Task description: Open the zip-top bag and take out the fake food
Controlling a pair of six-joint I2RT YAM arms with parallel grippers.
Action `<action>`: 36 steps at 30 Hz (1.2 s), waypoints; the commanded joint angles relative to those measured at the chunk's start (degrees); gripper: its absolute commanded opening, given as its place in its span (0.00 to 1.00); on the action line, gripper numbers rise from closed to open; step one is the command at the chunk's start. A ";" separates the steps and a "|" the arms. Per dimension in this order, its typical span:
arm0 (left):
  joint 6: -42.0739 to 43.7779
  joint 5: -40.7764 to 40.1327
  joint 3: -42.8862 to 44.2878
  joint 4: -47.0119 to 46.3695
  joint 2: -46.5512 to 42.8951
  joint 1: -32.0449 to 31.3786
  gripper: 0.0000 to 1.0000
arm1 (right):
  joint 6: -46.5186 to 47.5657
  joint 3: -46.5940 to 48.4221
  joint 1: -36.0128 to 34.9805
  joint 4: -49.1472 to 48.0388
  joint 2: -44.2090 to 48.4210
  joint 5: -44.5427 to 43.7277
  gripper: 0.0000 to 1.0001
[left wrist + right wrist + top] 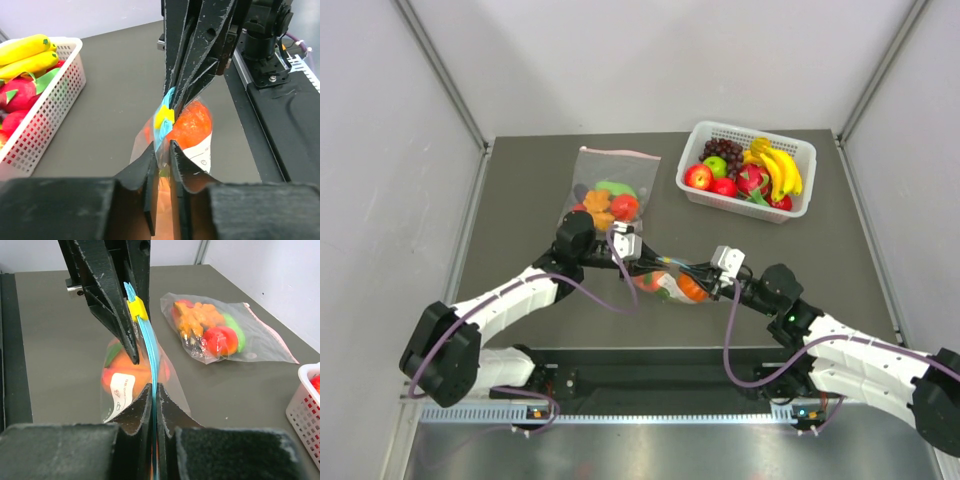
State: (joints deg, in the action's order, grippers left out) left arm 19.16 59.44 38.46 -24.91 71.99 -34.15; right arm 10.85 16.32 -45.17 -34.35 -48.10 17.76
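Short of the white basket (745, 208), on the side toward my bases and a little to its left, I hold the zip-top bag (670, 287) between both claws. My right gripper (154, 390) is clamped flat on the teal zip strip (150, 347). My left gripper (161, 150) stands narrow, with the bag's top edge pinched between its fingers. The yellow slider (136, 309) sits on the strip between the two grips.

To my mind the zip is the step in hand. The left claw should anchor the strip and hold firm. The right should catch the slider and carry it straight along the strip, keeping it taut and level so the film neither bunches nor slips out of the pinch.

The bag is clear and crinkled, with a white printed patch, and hangs below the strip. Its fake food (192, 122) shows through as glossy orange, with a touch of green beside it.
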 commanded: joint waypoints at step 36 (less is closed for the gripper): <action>20.92 8.68 7.77 25.88 2.98 2.25 0.00 | 6.99 11.37 -3.61 -0.55 -7.54 7.38 0.32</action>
State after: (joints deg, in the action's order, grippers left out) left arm 38.11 65.39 44.58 0.62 74.91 -32.08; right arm 17.54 24.45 -47.59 -33.28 -55.57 22.83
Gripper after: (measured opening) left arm 0.023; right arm 0.327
